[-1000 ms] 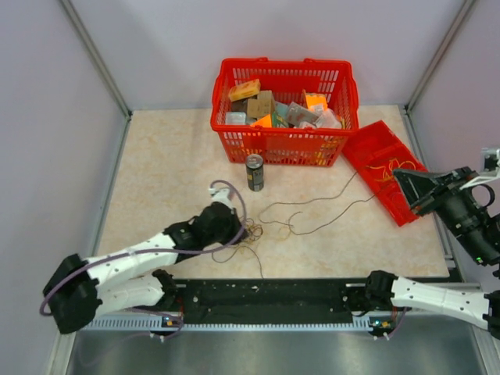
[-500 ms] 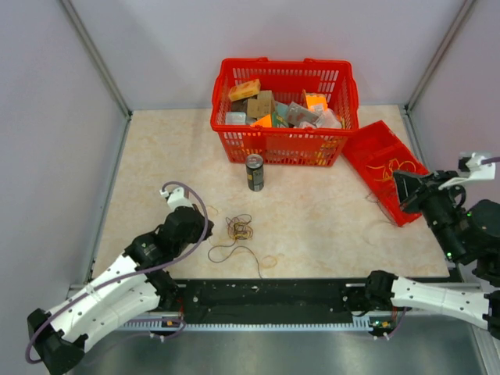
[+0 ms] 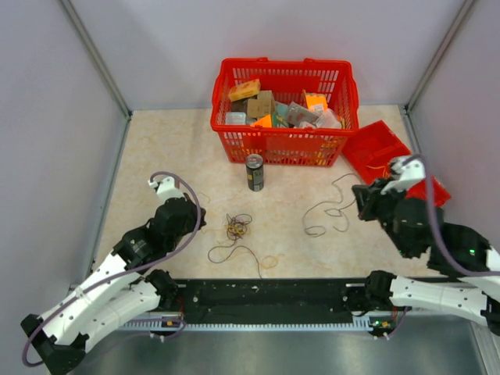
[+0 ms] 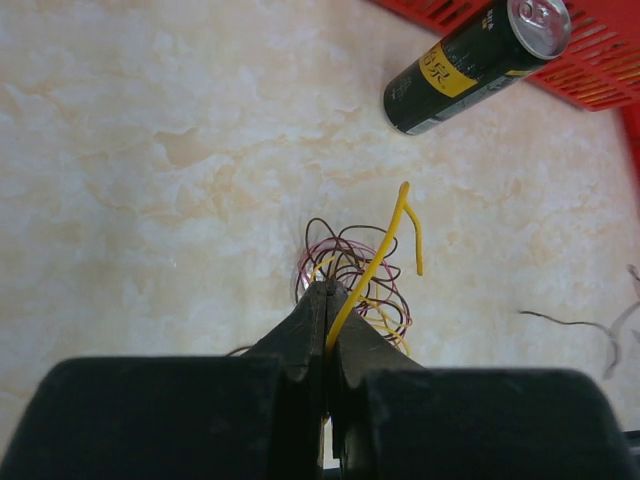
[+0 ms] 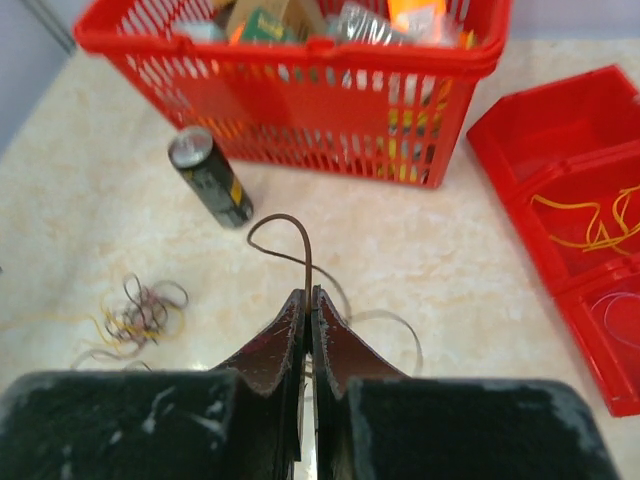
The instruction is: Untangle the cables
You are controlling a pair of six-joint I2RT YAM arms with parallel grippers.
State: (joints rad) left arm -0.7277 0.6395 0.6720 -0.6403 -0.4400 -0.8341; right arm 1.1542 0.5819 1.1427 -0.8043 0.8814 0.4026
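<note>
Yellow and dark brown, the cables [image 3: 238, 228] are so thin that from above you can hardly follow them. The strand between your left end effector [image 4: 325, 300] and the tangle [image 4: 350, 268] shows only faintly there, and the fingertips merge with the black wrist. Each wrist view loses its lower part to the end effector's own body, so you cannot see how far either strand reaches back between the fingers.

Your left arm lies low and stretched forward over the desk [image 3: 156, 156], wrist tipped down. Its fingers are pressed together on a yellow cable [image 4: 372, 262], which rises from the tips and ends in a small hook. The tangle sits on the desk just beyond the tips, and the can [image 4: 470, 60] stands farther ahead, to the right.

Your right arm is bent inward, and the right end effector [image 5: 305, 300] is clamped on a dark cable [image 5: 307, 255] that arches up out of the tips and curls left. That cable's loose loops lie on the desk just ahead of it. The basket [image 5: 300, 45] is straight beyond, and the red tray [image 5: 540, 140] is off to its right with yellow strands inside.

Half a second ago the right arm was out over the tray at the far edge. It has now swung in towards the middle, and the dark loops have come back into view on the desk. The left arm has moved up and to the left, and the tangle lies where it did.
</note>
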